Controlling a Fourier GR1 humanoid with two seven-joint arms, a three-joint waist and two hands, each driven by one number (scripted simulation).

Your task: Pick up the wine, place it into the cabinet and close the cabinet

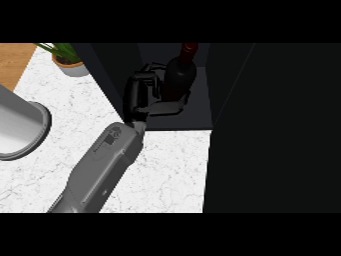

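Kitchen: marble counter [165, 170], dark cabinet [276, 125], potted plant [68, 60].

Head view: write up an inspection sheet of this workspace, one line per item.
Surface: white marble counter, with a wood-toned patch at the far left corner.
Job's things: dark wine bottle upright inside the open dark cabinet; the cabinet door is not yet closed.
Clutter: grey cylindrical container at the left; potted plant at the back.
Hands: one hand reaches into the cabinet, fingers curled round the bottle; which hand it is cannot be told. No other hand shows.
Cables: nothing seen.
Surroundings: nothing seen.
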